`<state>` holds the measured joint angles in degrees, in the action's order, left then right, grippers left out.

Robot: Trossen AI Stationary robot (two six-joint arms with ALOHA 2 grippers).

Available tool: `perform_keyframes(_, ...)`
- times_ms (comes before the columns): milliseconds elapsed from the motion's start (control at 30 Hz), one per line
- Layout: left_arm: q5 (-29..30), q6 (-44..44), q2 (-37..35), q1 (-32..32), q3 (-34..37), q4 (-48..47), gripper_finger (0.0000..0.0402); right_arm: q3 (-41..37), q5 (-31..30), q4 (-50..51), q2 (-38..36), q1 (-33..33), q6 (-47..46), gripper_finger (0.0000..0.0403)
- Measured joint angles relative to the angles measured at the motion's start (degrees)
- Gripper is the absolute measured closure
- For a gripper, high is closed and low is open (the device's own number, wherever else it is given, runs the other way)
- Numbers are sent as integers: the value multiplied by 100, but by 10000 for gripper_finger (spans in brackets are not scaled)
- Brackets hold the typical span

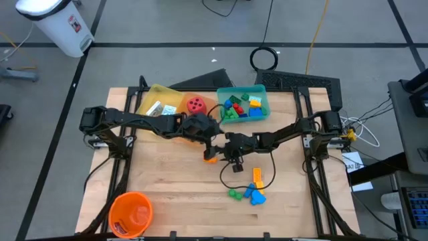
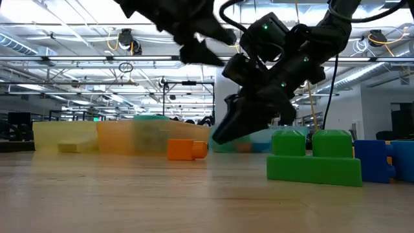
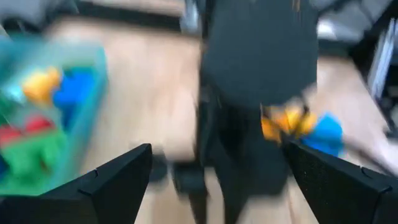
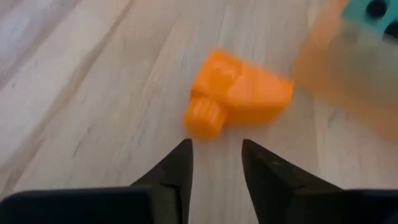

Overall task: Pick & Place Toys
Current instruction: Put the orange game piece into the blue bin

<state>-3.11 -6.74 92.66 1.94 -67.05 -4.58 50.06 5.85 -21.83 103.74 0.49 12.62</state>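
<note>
The small orange plastic brick (image 4: 239, 93) lies on its side on the pale wooden surface (image 1: 167, 181), one round stud pointing outward, just beside the translucent orange tray (image 1: 194, 107) and loose from everything. Its faces are smooth and slightly glossy, so it will likely slide rather than stay put if nudged.

The right tool (image 4: 216, 163) hangs just short of that brick with its two dark fingers drawn close together, a narrow gap between them and nothing pinched. That is the main risk, as I judge it: fingers this close cannot straddle the brick, so a push forward would shove it against the tray wall or skate it away instead of taking hold. They would need to spread again first.

The left tool (image 3: 214, 180) is spread wide and empty, hovering near the brick too, with the right arm right in front of it. Both arms crowd the same spot, so a collision seems possible if either advances carelessly.
</note>
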Motion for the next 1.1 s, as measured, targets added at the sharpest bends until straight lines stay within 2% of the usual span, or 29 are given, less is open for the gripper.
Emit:
perform_keyframes(100,-54,-134,21,-148,0,-889,23,-8,0,641,-238,-7,7,282)
perform_keyframes(200,136,-132,56,-378,1,-1789,23,-5,-1,1497,-606,-10,8,276)
perform_keyframes(333,567,125,353,-716,1,-2305,23,-2,0,2184,-1198,-10,7,271)
perform_keyframes(567,958,560,1099,-1021,4,-2123,23,0,13,2549,-2089,13,-360,272)
perform_keyframes(800,447,530,1578,-1017,-29,-1920,23,-6,17,2988,-2618,100,-454,273)
perform_keyframes(967,-120,741,1517,-1038,-5,-1498,23,-9,7,3160,-2699,112,-442,273)
perform_keyframes(1100,249,923,1186,-1060,31,-1518,23,-9,0,3301,-2703,112,-419,273)
